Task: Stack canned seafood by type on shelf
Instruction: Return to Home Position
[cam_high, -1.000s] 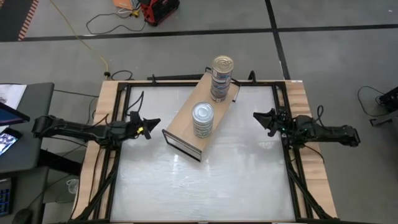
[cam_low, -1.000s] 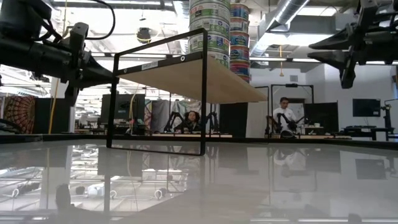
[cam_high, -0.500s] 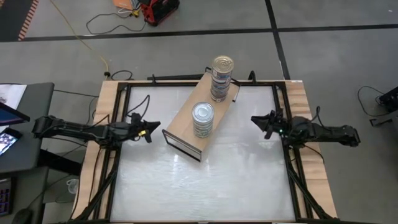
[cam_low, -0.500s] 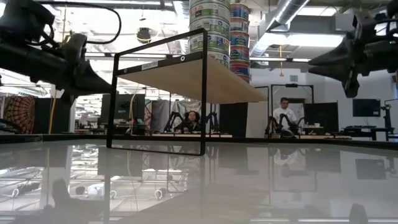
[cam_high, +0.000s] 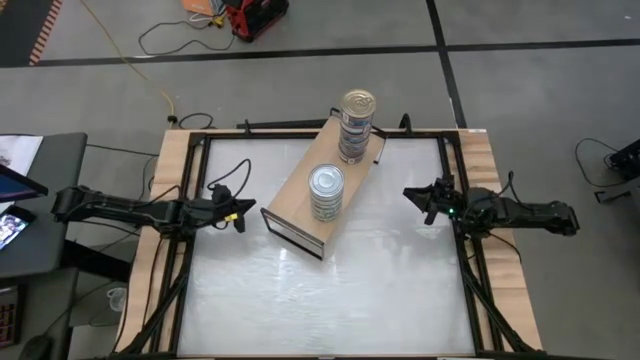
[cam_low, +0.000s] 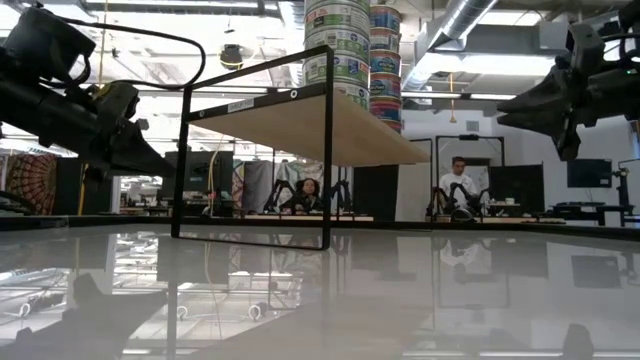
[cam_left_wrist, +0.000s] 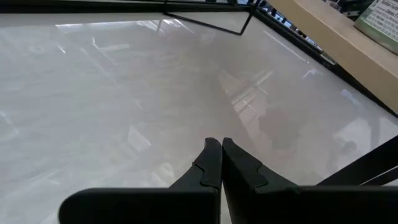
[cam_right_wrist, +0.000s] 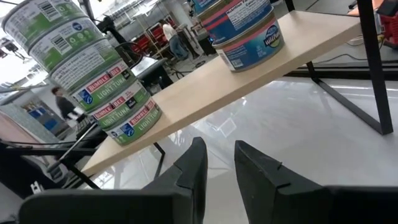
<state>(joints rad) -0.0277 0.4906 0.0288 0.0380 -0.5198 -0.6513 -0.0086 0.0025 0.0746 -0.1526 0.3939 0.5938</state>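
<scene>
Neatly, two tin stacks (cam_high: 327, 191) on shelf (cam_high: 293, 200)

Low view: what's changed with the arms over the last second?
The left gripper sank toward the table; the right gripper dipped slightly. Neither grasped or released anything. The shelf, the silver-lidded stack and the gold-lidded stack stayed put.

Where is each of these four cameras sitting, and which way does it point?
High view: above the table, looking straight down; both arms show, left gripper and right gripper either side of the shelf.
Low view: table level, looking level under the shelf; both arms in upper corners.
Left wrist view: on the left arm, facing the table past its shut fingers.
Right wrist view: on the right arm, facing the shelf past its parted fingers.
Shared: low and right wrist views both show the green-label stack.
</scene>
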